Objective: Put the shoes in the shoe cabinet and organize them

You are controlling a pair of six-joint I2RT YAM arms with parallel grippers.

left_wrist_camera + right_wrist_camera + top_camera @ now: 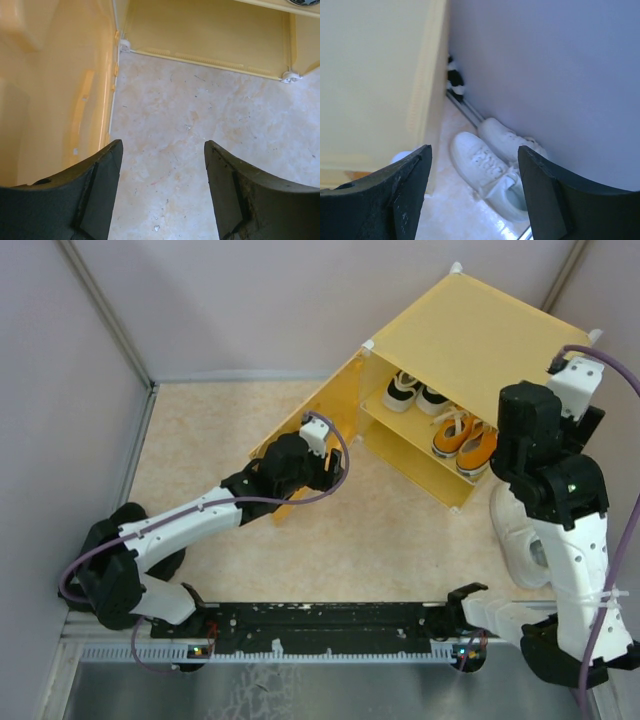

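Left gripper (162,150), jaws apart, extends toward one o'clock beside the shoe cabinet door (55,90); right gripper (474,152), jaws apart, hovers over off-white sneakers (485,170).

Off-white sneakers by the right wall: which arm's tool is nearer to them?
Right. The right tool hangs above the off-white sneakers, beside the cabinet; the left tool is far off at the cabinet's front, by its open door.

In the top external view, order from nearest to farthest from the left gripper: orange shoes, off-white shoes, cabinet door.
1. Cabinet door, beside the left gripper.
2. Orange shoes, inside the cabinet.
3. Off-white shoes, outside it, far right.
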